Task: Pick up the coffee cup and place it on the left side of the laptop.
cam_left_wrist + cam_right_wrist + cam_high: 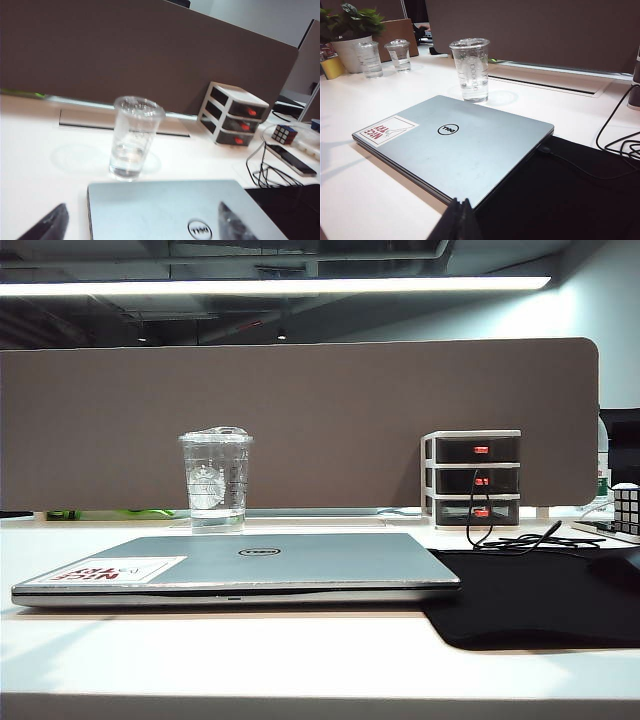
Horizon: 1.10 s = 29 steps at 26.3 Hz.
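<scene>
The coffee cup (216, 480) is a clear lidded plastic cup with a little water in it. It stands upright on the white table just behind the closed silver laptop (240, 565). Neither gripper shows in the exterior view. In the left wrist view my left gripper (140, 227) is open, its dark fingertips (50, 227) spread wide above the laptop (175, 210), with the cup (134, 137) ahead and apart from them. My right gripper (461, 202) is shut on nothing near the laptop's (455, 145) front corner, far from the cup (471, 70).
A black mat (540, 600) lies to the right of the laptop, with a cable (520, 538) on it. A small drawer unit (472, 478) and a Rubik's cube (627, 510) stand at the back right. A brown partition (300, 420) closes the back. Two more clear cups (370, 59) and a potted plant (350, 35) stand farther off.
</scene>
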### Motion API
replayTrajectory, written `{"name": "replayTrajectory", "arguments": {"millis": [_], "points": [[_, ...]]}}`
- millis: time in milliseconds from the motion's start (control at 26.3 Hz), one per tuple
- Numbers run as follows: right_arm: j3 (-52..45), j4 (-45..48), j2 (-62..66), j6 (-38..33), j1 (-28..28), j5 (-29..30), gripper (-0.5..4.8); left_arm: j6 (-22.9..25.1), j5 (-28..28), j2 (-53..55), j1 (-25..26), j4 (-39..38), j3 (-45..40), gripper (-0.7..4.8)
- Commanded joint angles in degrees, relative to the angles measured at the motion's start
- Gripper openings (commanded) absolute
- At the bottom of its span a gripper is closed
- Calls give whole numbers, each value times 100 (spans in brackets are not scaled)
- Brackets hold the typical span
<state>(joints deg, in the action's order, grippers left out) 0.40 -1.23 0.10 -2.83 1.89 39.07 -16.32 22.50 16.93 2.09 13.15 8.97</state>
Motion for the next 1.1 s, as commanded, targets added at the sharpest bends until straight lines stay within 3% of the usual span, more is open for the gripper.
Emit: {"name": "replayTrajectory", "arguments": {"millis": [38, 228, 343, 495, 647, 685, 799, 837, 952, 1104], "points": [[-37, -7, -2, -22, -4, 11, -1, 177, -13, 754, 2, 603, 247, 377], [-37, -28, -2, -22, -4, 11, -1, 428, -61, 1867, 9, 1388, 474, 385], [-37, -28, -2, -22, -4, 11, -1, 431, -61, 2994, 7, 2470, 625, 472], [-37, -28, -2, -22, -4, 11, -1, 385, 160, 3926, 7, 3445, 658, 474], [-37, -28, -2, -66, -4, 11, -1, 297, 168, 4072, 0, 3676, 658, 470], [-37, -31, -2, -68, -4, 13, -1, 476, 168, 4074, -2, 3676, 658, 471], [-37, -28, -2, -195, -4, 13, -1, 1781, 490, 4074, 0, 3679, 660, 471], [-37, -28, -2, -195, -4, 13, -1, 2006, 531, 4074, 0, 3674, 662, 471], [-37, -26, -2, -192, -4, 11, -1, 2236, 518, 4275, 13, 3670, 706, 471], [-37, -26, -2, -190, -4, 96, -1, 2232, 776, 5414, 15, 3773, 1115, 479]]}}
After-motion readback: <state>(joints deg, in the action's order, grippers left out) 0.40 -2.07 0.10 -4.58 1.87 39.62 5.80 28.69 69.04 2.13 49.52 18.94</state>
